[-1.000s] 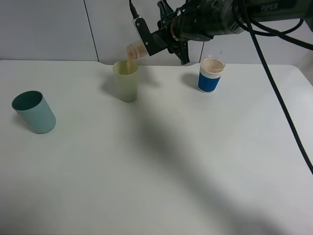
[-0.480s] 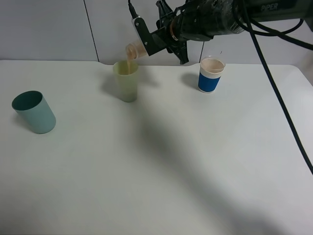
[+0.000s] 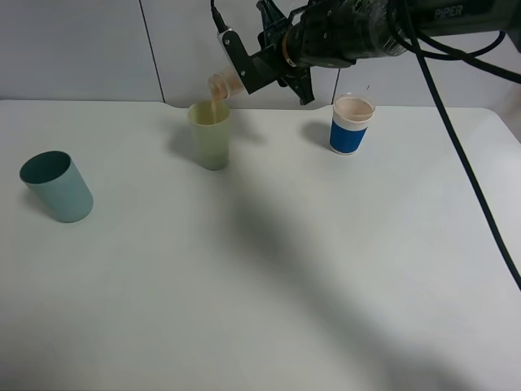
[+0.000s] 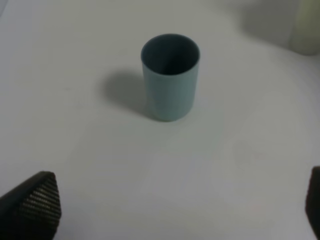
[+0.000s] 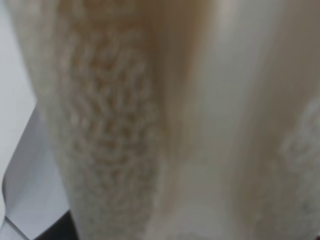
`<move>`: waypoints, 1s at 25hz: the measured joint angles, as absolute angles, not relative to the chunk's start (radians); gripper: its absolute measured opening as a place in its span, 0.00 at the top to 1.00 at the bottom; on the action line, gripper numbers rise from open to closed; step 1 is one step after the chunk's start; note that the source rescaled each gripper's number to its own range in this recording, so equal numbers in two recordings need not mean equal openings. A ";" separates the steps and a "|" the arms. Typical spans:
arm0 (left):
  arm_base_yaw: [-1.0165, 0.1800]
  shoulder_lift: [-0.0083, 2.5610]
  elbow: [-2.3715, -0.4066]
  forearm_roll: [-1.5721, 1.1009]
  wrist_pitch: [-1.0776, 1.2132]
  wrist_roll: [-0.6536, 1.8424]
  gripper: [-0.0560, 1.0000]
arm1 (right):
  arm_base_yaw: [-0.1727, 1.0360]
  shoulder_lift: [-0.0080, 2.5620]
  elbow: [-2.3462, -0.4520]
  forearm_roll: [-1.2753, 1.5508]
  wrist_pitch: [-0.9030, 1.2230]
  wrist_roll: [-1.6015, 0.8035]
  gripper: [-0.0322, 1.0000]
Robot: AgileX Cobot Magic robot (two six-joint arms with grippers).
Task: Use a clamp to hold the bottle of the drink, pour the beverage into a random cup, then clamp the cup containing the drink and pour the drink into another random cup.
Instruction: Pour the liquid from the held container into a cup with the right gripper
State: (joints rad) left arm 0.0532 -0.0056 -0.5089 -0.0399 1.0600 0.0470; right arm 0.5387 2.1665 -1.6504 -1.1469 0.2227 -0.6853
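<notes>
While the pour runs at the back of the white tabletop [image 3: 260,269], the teal blue-green plastic tumbler [image 3: 55,186] stands upright and alone at the far left, its dark inside apparently empty. The left gripper [image 4: 172,210] hangs over bare tabletop near that tumbler with its black textured fingertips [image 4: 31,205] spread wide apart and nothing between them. Further right, the tall, slim pale yellow-green plastic tumbler [image 3: 210,137] stands upright. Just above its rim, the small clear faceted plastic bottle [image 3: 224,83] is tipped mouth-down, and a thin stream of pale tan, milky beverage [image 3: 214,104] falls from it into that tumbler. The black two-fingered right gripper [image 3: 244,72] is clamped on the bottle's body, behind the mouth; its wrist camera shows only a blurred pale tan surface pressed close. At the far right a blue cup with a white rim [image 3: 352,126] stands apart, tan liquid showing inside. The bottle is probably light and thin-walled, so a hard squeeze could buckle it, while its flat facets give the pads a seat. The yellow-green tumbler looks smooth, and once filled it will be bottom-heavy and prone to slosh. A hold around its mid-body, below the rim, would likely suit best, since the taper should keep it from sliding down.
</notes>
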 joint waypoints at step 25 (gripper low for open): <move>0.053 -0.006 -0.509 -0.040 1.060 0.047 0.00 | 0.539 2.165 -1.665 -1.220 0.221 -0.685 0.93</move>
